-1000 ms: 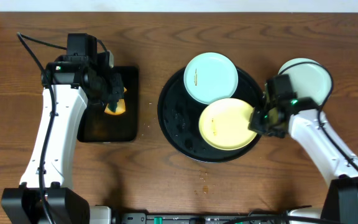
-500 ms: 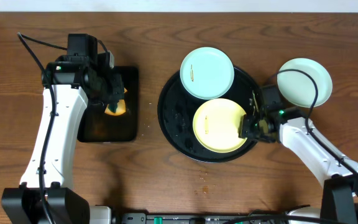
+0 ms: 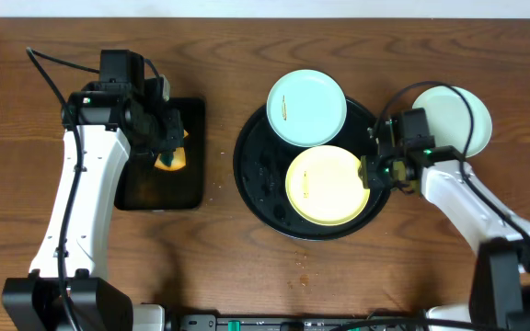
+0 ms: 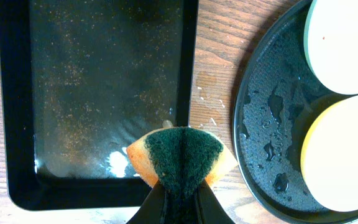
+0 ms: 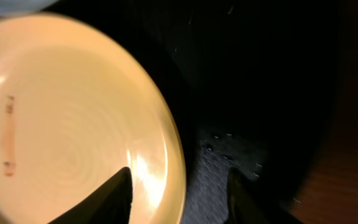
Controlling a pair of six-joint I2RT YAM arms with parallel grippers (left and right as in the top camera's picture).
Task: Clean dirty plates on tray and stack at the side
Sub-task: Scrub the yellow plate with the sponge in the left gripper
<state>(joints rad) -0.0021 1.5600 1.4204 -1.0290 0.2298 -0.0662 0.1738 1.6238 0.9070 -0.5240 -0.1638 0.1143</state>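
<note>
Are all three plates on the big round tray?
No, only the yellow plate and one pale blue plate sit on the tray; the third plate rests on the table beside it.

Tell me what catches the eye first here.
A yellow plate and a pale blue plate lie on the wet round black tray mid-table, the yellow one faintly smeared. The right tool straddles the yellow plate's rim, open. On the left, the left tool pinches a green-faced sponge above a rectangular tray.
</note>
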